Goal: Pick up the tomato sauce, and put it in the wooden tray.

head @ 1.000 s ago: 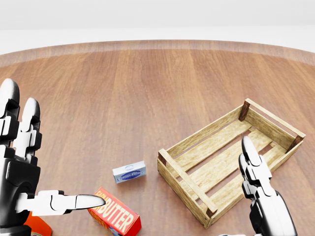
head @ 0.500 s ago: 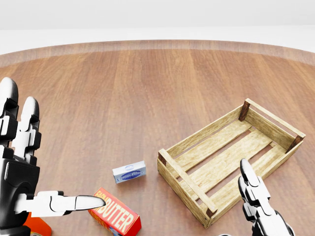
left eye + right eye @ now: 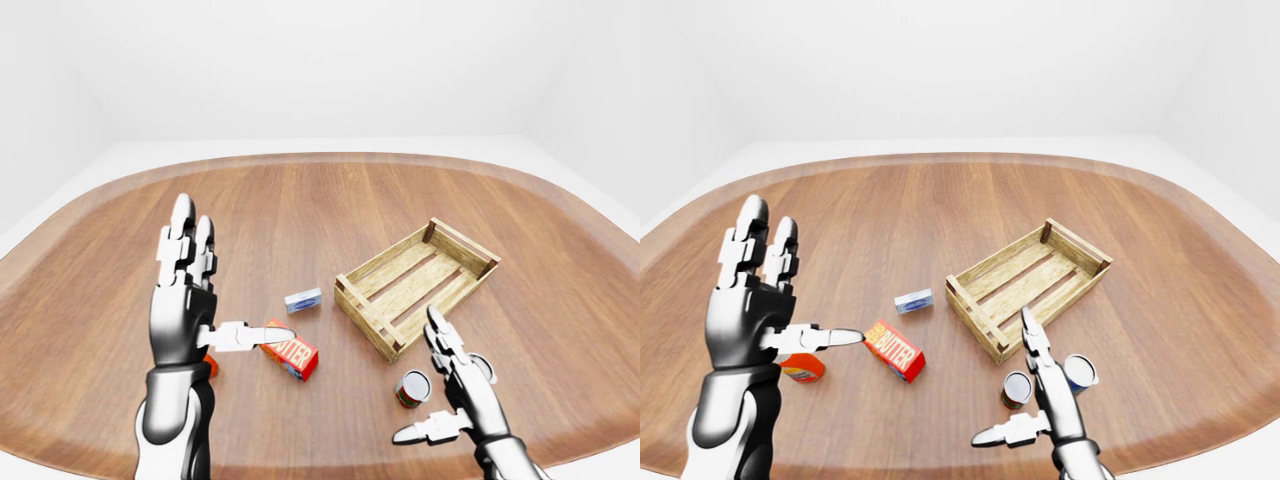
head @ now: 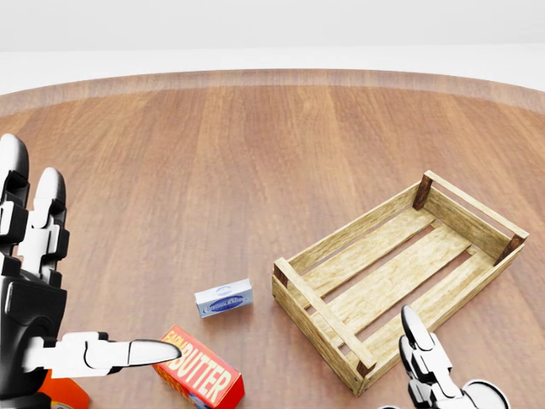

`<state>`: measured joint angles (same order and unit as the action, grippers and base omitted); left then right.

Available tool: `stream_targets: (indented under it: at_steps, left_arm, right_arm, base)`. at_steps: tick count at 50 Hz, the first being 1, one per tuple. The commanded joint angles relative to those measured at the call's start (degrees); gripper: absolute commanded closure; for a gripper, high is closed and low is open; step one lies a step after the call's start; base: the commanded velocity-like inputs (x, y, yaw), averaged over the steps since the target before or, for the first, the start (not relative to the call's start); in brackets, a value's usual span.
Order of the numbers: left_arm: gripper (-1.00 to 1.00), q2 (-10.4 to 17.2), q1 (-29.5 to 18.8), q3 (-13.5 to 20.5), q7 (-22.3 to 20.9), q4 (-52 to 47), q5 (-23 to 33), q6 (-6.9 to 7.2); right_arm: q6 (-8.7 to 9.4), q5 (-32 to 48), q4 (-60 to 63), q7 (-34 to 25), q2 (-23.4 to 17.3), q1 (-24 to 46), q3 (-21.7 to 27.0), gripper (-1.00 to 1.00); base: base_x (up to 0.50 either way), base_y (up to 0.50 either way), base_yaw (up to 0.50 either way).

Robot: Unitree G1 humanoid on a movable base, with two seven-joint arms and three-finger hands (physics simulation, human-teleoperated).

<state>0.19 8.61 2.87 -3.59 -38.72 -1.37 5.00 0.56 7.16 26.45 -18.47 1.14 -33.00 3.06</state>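
Observation:
The tomato sauce can (image 3: 410,389), red and green with a grey lid, stands upright on the wooden table just below the tray's near-left corner; the head view shows only a sliver of its rim. The wooden tray (image 4: 322,322) lies slanted at the right and holds nothing. My right hand (image 3: 437,385) is open directly right of the can, fingers pointing up and thumb stretched left below it, apart from the can. My left hand (image 3: 225,290) is open at the left, fingers raised and thumb pointing right over the butter box.
A red butter box (image 4: 200,375) and a small blue-white box (image 4: 223,299) lie left of the tray. An orange container (image 3: 800,368) sits under my left hand. A second can (image 3: 1078,372) stands behind my right hand.
In the head view my right hand has sunk toward the bottom edge, so only its fingertips still show. My left hand has barely moved. The objects stay put.

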Motion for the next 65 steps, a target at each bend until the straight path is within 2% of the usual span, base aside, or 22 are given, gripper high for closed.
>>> stream_targets:
  at_steps: [1, 2, 13, 15, 17, 20, 21, 24, 33, 52, 65]
  left_arm:
    - [-1.0, 0.0, 0.0, 0.4, -0.1, -0.2, -0.1, 0.0]
    - [-1.0, 0.0, 0.1, 0.3, -0.1, -0.3, 0.0, 0.0]
    - [-1.0, -0.1, 0.4, -0.1, 0.0, -0.3, 0.2, 0.0]
    - [-1.0, -0.2, 0.4, -0.2, 0.0, -0.2, 0.2, 0.0]
    - [-1.0, -0.1, -1.1, 1.1, 0.6, -3.5, -0.9, 0.0]
    - [-1.0, -0.1, -1.3, 1.3, 0.6, -3.4, -1.0, 0.0]
    - [-1.0, 0.3, -1.3, 1.5, -0.3, -0.3, -1.0, 0.0]
    - [-1.0, 0.2, -1.8, 1.3, 0.6, -6.0, -1.1, 0.0]
    - [-1.0, 0.6, -2.0, 0.6, -0.3, -4.7, 0.8, 0.0]
    - [-1.0, 0.2, -1.2, -0.5, -0.8, -4.5, 2.1, 0.0]
    - [-1.0, 0.2, -1.3, -0.4, -0.8, -4.2, 2.1, 0.0]
  right_arm:
    - [-1.98, -0.2, -3.4, -0.3, -0.3, 0.2, 0.0, -1.0]
    - [-1.83, -0.3, -4.0, -0.1, -0.3, 0.8, 0.2, -1.0]
    - [-5.21, 0.6, -9.8, 1.0, -0.4, 2.7, 1.0, -1.0]
    - [-5.32, 0.6, -9.9, 1.0, -0.4, 2.6, 1.0, -1.0]
    - [-5.56, 0.7, -10.6, 1.1, -0.5, 3.0, 1.3, -1.0]
    - [-5.56, 0.6, -11.2, 1.2, -0.5, 3.4, 1.6, -1.0]
    - [-5.56, 0.5, -11.6, 1.2, -0.4, 3.7, 1.9, -1.0]
    - [-5.56, 0.4, -12.2, 1.5, -0.1, 3.9, 2.2, -1.0]
    - [-5.56, 1.2, -15.9, 2.9, 0.1, 3.8, 3.6, -1.0]
    - [-5.56, 1.0, -18.1, 0.1, 0.5, 2.9, 4.6, -1.0]
    - [-5.56, 1.1, -20.9, 0.6, 0.2, 5.5, 6.1, -1.0]
  base:
    - [0.0, 0.0, 0.0]
    - [0.0, 0.0, 0.0]
    - [0.0, 0.0, 0.0]
    - [0.0, 0.0, 0.0]
    - [0.0, 0.0, 0.0]
    - [0.0, 0.0, 0.0]
    - [0.0, 0.0, 0.0]
    - [0.0, 0.0, 0.0]
    - [0.0, 0.0, 0.0]
    - [0.0, 0.0, 0.0]
    - [0.0, 0.0, 0.0]
